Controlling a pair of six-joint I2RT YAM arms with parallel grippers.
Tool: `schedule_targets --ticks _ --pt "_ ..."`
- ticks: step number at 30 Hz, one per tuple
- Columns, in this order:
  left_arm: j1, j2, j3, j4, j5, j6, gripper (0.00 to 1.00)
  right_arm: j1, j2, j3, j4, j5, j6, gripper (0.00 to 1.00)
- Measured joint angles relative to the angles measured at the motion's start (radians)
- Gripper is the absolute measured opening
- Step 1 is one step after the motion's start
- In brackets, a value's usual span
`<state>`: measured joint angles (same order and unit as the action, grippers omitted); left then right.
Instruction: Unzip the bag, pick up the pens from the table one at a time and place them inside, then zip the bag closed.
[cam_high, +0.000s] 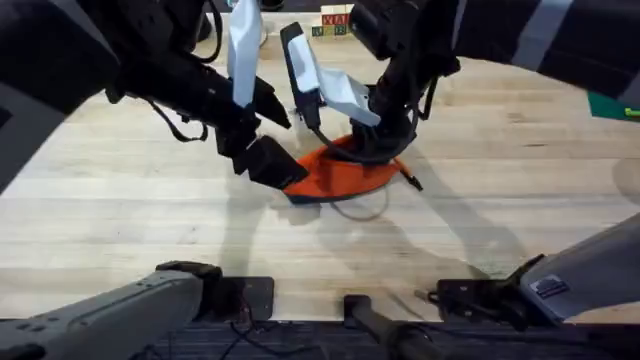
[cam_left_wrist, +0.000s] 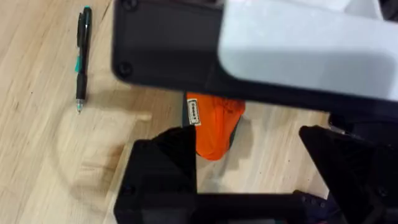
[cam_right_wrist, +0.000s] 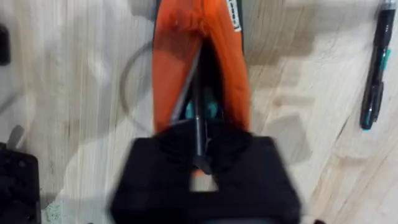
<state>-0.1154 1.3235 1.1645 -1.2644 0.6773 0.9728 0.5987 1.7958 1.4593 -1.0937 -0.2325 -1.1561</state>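
Orange bag (cam_high: 340, 172) unzipped beneath both arms; left jaws spread beside it, right jaws slightly open.

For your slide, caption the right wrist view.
Right gripper releases a pen into the open orange bag; another pen lies on the table.

Some little colored blocks (cam_high: 335, 22) sit at the far edge of the wood top. A green mat (cam_high: 614, 105) lies far to their right.
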Motion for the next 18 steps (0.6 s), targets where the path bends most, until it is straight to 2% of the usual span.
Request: schedule_targets --ticks 5,7,18 --pt "0.000 0.000 0.000 0.000 0.000 0.000 0.994 0.001 0.000 -0.003 -0.004 -0.001 -0.001 0.942" --pt "0.000 0.000 0.000 0.000 0.000 0.000 0.994 0.002 0.000 -0.004 -0.004 -0.001 0.000 0.992" --pt "0.000 0.000 0.000 -0.001 0.000 0.000 0.995 0.002 0.000 -0.005 -0.003 0.000 0.000 0.996"
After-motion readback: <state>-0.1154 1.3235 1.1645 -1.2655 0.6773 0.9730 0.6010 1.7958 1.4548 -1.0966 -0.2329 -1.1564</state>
